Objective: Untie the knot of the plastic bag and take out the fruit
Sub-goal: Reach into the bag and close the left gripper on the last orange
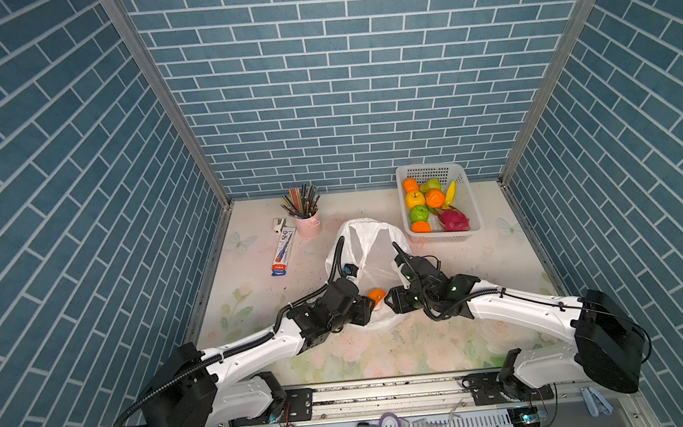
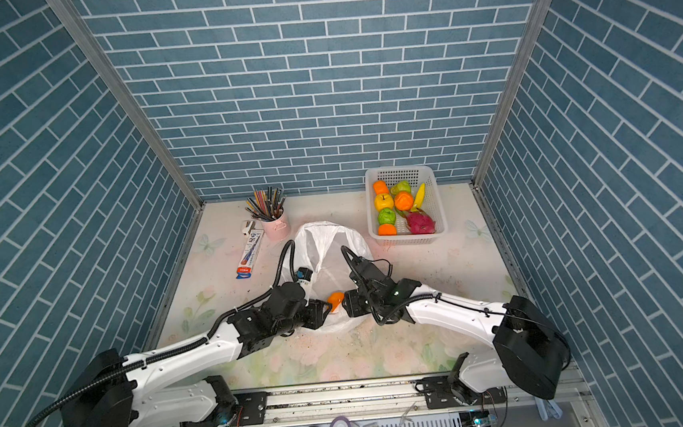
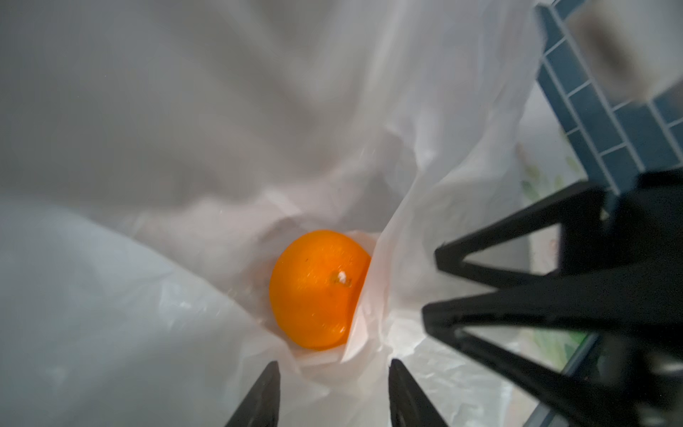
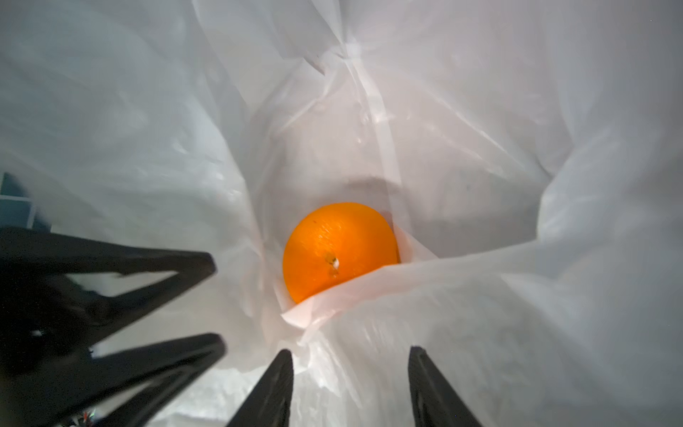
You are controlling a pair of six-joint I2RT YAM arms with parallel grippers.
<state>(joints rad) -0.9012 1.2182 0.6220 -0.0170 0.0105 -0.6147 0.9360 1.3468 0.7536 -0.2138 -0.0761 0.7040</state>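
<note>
- Nearest the rail, the left gripper (image 3: 334,369) hangs over the bag's near end with its jaws parted. White film lies below the tips, but nothing is pinched between them.
- Facing it across the opening, the right gripper (image 4: 351,355) is likewise spread and empty. The pair seem set either side of the mouth so that one can reach in.
- Between the two claws an orange (image 4: 340,247) sits low in the plastic bag (image 1: 369,237), one side tucked under a fold. It is the only fruit visible inside.
- The bag lies slack on the floral table (image 1: 502,260) with its mouth gaping. The knot is nowhere to be seen and is judged already undone.
- Beyond it, to the right, the white basket (image 1: 446,237) holds oranges, green fruits, a yellow apple, a banana and a pink dragon fruit (image 1: 453,220), which suggests emptying is nearly done.
- Farther left, a pink cup of pencils (image 1: 308,225) stands well apart from the work.
</note>
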